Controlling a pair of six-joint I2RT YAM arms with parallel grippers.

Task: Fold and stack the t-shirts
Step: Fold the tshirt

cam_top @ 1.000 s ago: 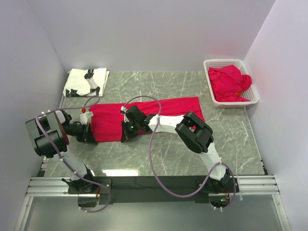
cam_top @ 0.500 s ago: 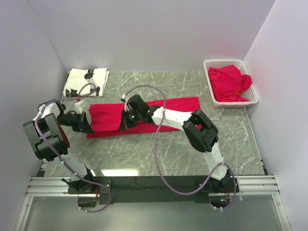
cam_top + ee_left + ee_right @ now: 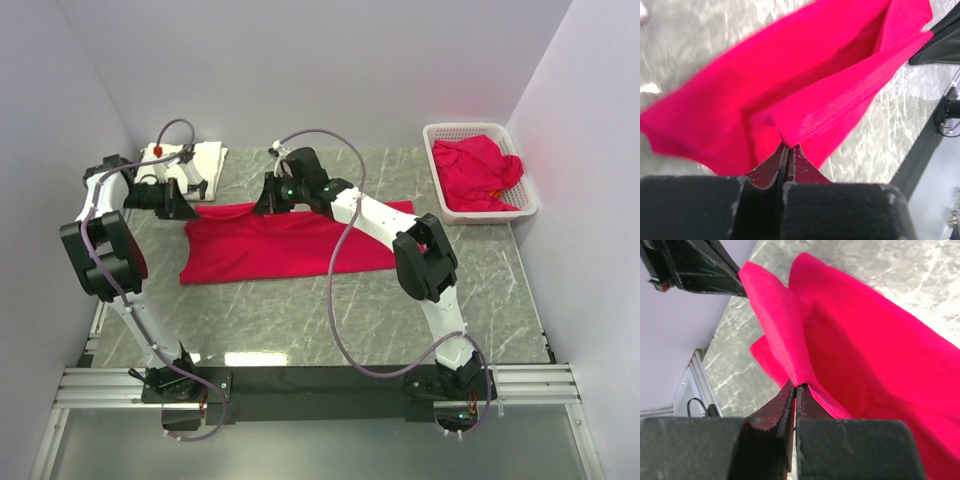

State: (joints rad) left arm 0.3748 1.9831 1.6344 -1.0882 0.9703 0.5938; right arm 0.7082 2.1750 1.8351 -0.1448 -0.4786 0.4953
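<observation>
Cloth fills both wrist views, and in each we see a hemmed edge of the red t-shirt pinched between closed fingers. The left claw is clamped on a stitched edge, with the fabric fanning out ahead of it above the marble-patterned desk. The right claw grips a folded ridge of the same shirt in the same way, its jaws pressed together with only cloth between them.

From above, we find the red t-shirt spread across the middle of the desk, its long side running left to right. Its far edge appears lifted where the two claws hold it. The left claw sits at the shirt's far left corner, and the right claw at the far edge near the middle.

Just behind the left claw lies a folded white t-shirt with a black print, at the far left corner of the desk. At the far right we see a white basket holding crumpled red t-shirts, well apart from the spread shirt.
</observation>
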